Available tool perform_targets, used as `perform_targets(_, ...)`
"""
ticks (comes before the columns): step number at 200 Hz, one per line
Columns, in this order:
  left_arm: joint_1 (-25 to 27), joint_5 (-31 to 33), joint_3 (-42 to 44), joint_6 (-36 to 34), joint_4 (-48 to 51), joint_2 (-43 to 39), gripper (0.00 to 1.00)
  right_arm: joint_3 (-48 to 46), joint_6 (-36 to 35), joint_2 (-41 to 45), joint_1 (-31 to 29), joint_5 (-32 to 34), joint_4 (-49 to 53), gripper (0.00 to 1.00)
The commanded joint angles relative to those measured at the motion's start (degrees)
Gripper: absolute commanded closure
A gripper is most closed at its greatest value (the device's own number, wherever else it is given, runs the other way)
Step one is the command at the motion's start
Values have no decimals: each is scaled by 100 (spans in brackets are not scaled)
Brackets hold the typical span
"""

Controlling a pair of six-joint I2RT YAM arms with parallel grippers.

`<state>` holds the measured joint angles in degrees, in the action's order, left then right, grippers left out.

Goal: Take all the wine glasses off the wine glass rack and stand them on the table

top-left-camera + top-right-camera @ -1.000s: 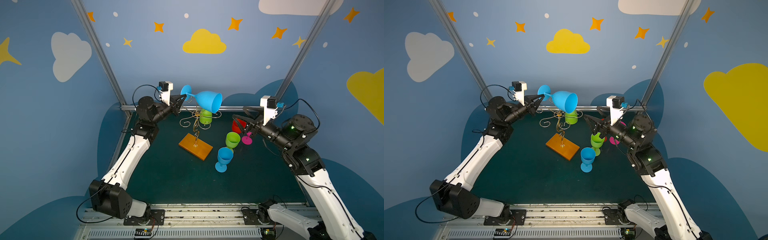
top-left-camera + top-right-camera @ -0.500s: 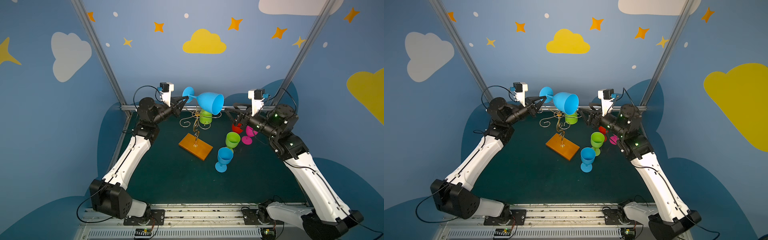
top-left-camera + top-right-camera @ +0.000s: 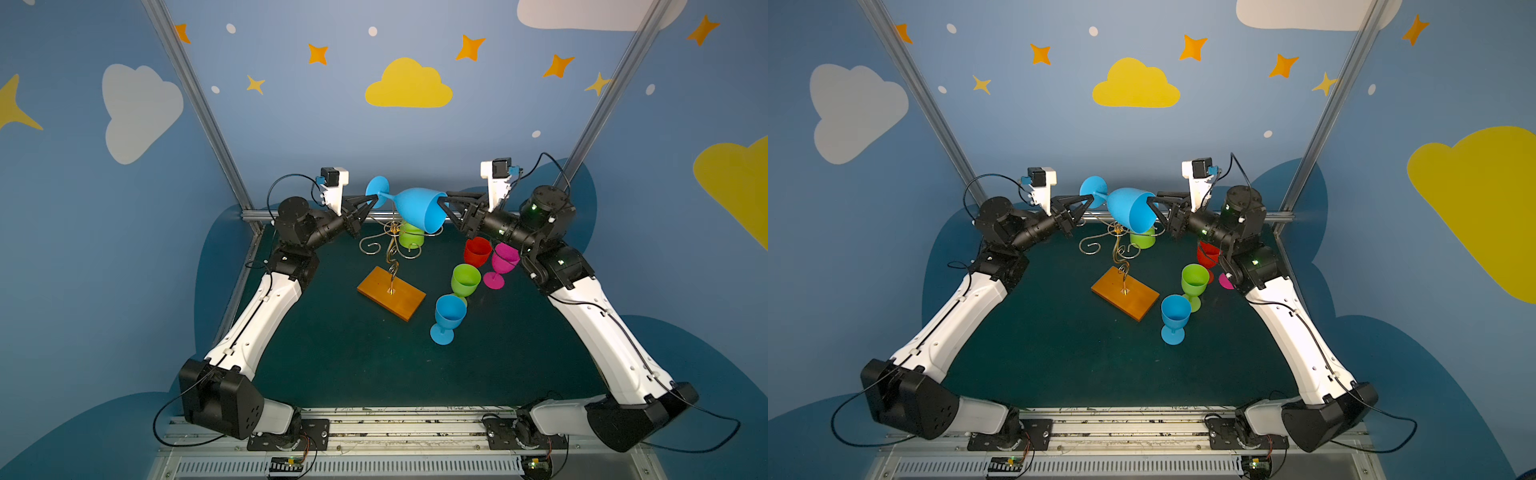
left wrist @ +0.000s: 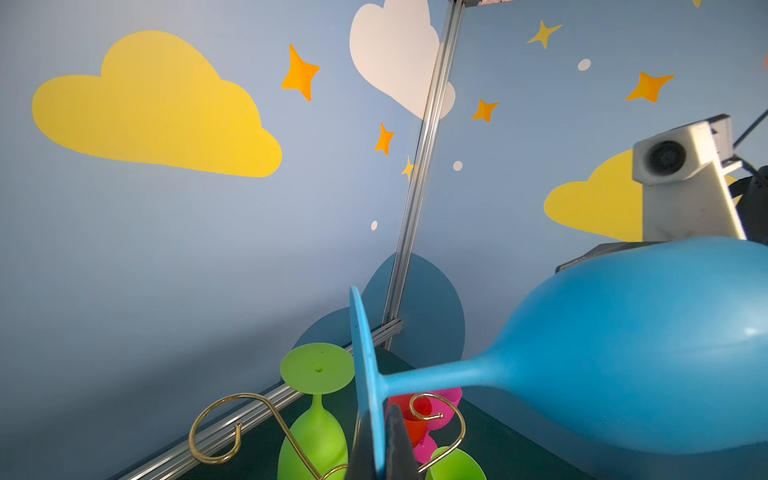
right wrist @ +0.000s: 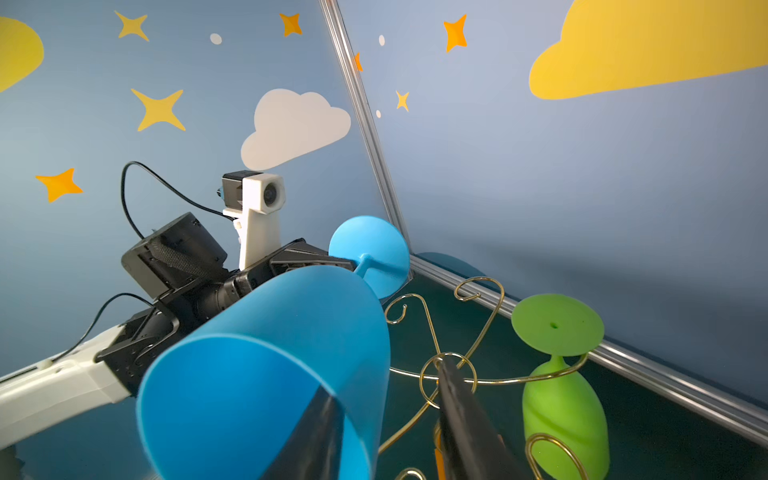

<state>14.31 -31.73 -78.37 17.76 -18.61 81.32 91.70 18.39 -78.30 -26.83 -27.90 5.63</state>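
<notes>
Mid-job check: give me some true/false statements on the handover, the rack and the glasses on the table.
1. The left gripper is shut on the blue wine glass. True.
2. The right gripper has one finger inside that glass's bowl, one outside. True.
3. The wine glass rack is empty. False: a green wine glass hangs upside down from it.
4. The held glass is upright. False: it lies roughly sideways.
5. Four glasses stand on the table. True.
</notes>
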Motion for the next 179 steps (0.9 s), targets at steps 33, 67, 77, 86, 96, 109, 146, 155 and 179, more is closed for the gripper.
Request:
perform_targets(33, 20, -104, 56, -158, -267, -214, 97, 184, 150, -40, -50, -187, -159, 100)
perform_targets(67, 20, -16, 94, -308, -195, -286, 82, 48, 75, 175, -50, 2, -202, 100)
perform_targets(77, 20, 20, 157, -362, -237, -333, 70, -14, 19, 268, -36, 113, -216, 100)
perform_targets(86, 20, 78, 226, -375, -321, -385, 52, -66, -42, 345, -25, 200, -203, 100)
perform_targets(96, 12, 179, 296, -438, -335, -459, 39, -120, -81, 445, -3, 293, -194, 100)
perform_targets(109, 1, 307, 377, -540, -315, -551, 26, -190, -129, 562, 20, 389, -194, 100)
perform_targets(146, -128, 848, 718, -686, -378, -837, 8, -272, -344, 887, 62, 607, -65, 100)
perform_targets(155, -242, 1060, 793, -582, -393, -894, 7, -295, -408, 969, 66, 634, -9, 100)
perform_targets(179, -736, 1472, 1026, 65, -562, -1002, 7, -251, -609, 1054, 63, 493, 295, 100)
